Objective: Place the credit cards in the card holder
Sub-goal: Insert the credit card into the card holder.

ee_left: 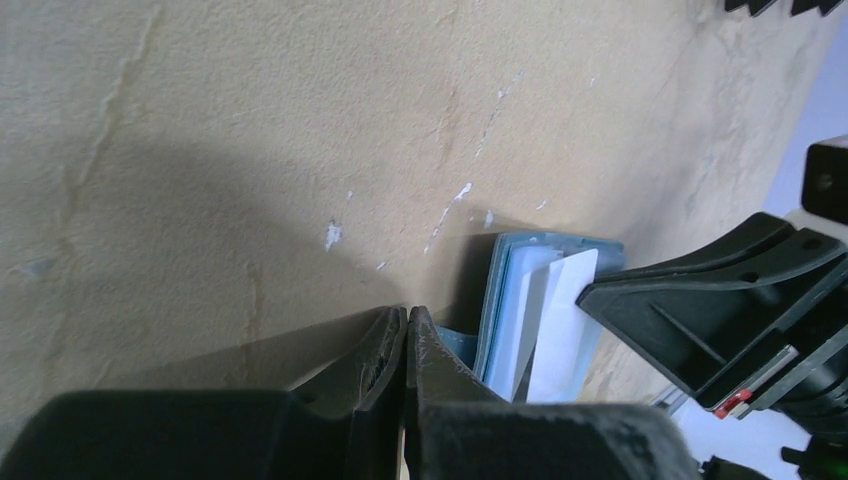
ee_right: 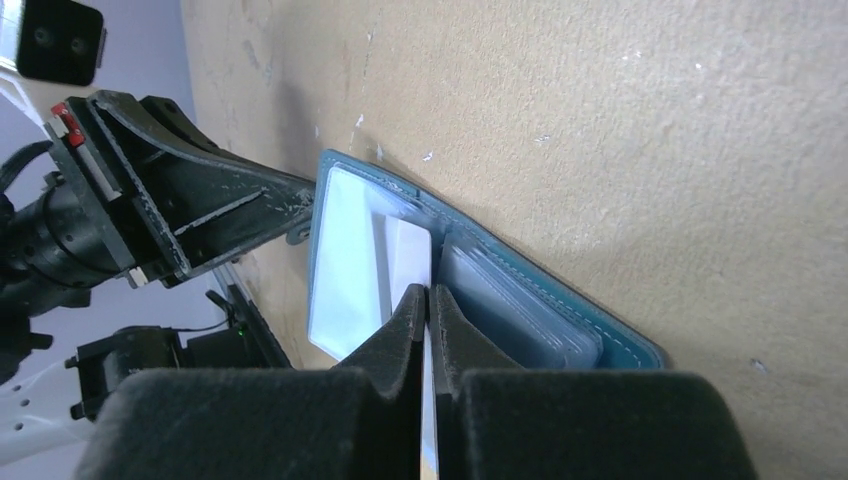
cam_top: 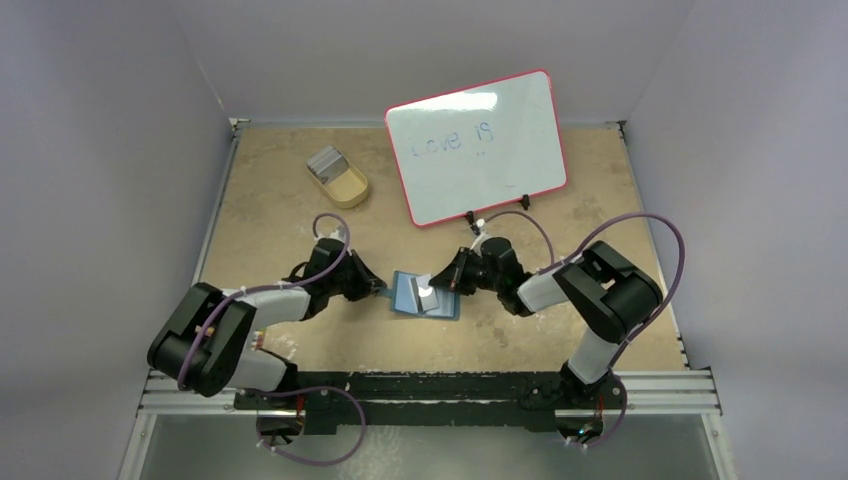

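Status: insertion under way, not complete. The small teal-blue folding card holder (cam_top: pixel 445 308) lies open and flat on the tan table (cam_top: pixel 280 240), between the two arms and near the front edge.

My right gripper (ee_right: pixel 428 300) is clamped on one thin pale credit card (ee_right: pixel 408 255), held nearly flat. The card's leading end lies over the lighter blue inner face, beside the fold. I cannot tell whether it has entered a slot.

My left gripper (ee_left: pixel 405 325) has its jaws drawn together at the holder's opposite edge. I cannot tell whether it pinches that edge or only presses on it.

Outstanding: a stack of grey-silver credit cards (cam_top: pixel 324 161) sits in the tan oval tray (cam_top: pixel 352 190) at the far left, well apart from the holder. In my judgement most of the work is ahead.

Clearances: the two grippers face each other across the holder with very little room between their tips, so any sliding stroke must be short and aimed at the left gripper. The red-framed whiteboard (cam_top: pixel 475 145) stands behind, near the right arm's gripper. The table between holder and tray looks unobstructed.
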`<state>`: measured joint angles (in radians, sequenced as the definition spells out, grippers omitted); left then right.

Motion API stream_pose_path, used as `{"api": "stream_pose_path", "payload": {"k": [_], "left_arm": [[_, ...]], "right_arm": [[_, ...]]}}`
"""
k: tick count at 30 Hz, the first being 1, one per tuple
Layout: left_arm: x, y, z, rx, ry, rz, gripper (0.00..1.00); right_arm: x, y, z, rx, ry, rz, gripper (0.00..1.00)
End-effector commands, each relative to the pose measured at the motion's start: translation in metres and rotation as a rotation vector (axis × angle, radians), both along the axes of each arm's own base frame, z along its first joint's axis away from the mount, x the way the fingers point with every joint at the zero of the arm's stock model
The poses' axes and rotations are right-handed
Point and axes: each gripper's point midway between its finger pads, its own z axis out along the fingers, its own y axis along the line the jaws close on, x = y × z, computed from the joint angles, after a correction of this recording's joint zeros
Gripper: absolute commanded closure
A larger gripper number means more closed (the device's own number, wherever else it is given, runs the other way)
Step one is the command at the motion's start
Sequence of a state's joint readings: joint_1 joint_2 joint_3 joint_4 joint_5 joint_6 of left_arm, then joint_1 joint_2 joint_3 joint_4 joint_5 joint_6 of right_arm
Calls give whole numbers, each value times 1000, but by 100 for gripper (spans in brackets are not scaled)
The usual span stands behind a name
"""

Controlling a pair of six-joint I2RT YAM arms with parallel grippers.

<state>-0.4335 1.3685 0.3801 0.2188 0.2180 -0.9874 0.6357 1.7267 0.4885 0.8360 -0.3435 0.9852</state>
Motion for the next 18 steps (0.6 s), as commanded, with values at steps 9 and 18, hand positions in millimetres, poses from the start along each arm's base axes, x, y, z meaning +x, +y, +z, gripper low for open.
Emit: {"api": "stream_pose_path", "payload": {"k": [9, 18], "left_arm": [[1, -15, -4, -1, -17, 45, 100], [-6, -6, 0, 49, -29, 59, 100]], "right_arm": [[11, -7, 25, 92, -73, -94, 100], [14, -19, 24, 58, -85, -153, 100]]}}
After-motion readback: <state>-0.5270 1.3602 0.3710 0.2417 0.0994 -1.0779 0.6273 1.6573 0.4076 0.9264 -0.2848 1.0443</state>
